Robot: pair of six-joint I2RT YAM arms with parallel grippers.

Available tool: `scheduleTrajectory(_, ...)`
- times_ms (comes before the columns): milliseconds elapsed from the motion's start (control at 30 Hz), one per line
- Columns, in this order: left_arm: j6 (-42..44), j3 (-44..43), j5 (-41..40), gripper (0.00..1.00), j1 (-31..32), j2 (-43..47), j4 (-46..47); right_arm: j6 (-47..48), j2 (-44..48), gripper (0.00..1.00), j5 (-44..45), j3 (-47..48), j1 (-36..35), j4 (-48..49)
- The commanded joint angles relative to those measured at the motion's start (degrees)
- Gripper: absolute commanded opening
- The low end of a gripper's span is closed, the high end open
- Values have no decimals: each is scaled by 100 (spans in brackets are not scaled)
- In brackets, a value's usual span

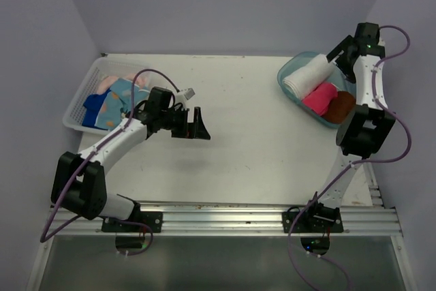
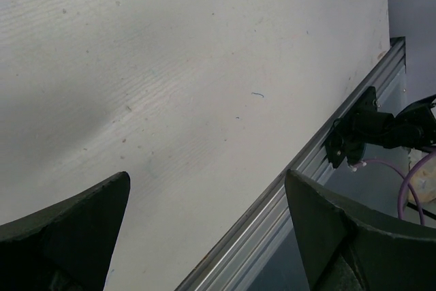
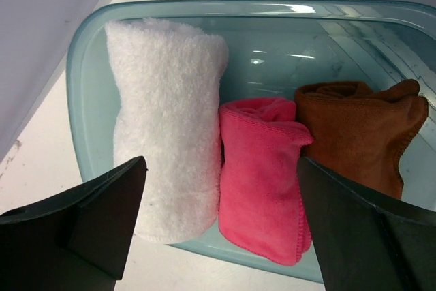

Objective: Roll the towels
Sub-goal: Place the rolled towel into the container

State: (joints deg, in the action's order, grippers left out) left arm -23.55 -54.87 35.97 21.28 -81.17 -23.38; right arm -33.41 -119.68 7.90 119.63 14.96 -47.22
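Towels are lying in two places. Three rolled ones are sitting side by side in the clear teal tub [image 3: 204,6] at the far right of the table [image 1: 259,120]: a fluffy white towel [image 3: 167,127], a hot pink towel [image 3: 262,175] touching it, and a brown towel [image 3: 361,134] just beside the pink. The unrolled ones are lying heaped in the white lattice basket [image 1: 78,103] at the far left: a light blue printed towel [image 1: 116,103] on top, a royal blue towel [image 1: 92,105] at its near-left edge and a pale peach towel [image 1: 109,83] toward the far side.

The right gripper [image 3: 221,161] is hanging over the tub with its fingers spread wide and gripping nothing; its wrist view is showing the terry pile and the rolled ends, which the top view is reducing to patches of colour. The left gripper [image 2: 208,182] is hovering over bare table near the basket, fingers wide apart and empty; its wrist view is showing only tabletop and the metal rail [image 2: 272,216] at the near edge, while the basket is appearing in the top view alone.
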Motion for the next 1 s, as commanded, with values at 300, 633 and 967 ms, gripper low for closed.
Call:
scheduleTrajectory(300, 106, -94, -511, 99, -54, 408, -281, -315, -1109, 47, -333, 1193, -230, 608)
scheduleTrajectory(633, -141, -427, -1021, 99, -54, 567, -519, -360, -1578, 45, -772, 1678, -230, 758)
scheduleTrajectory(967, 96, -1130, -1565, 99, -54, 496, -703, -193, 645, 70, -896, 141, -222, 933)
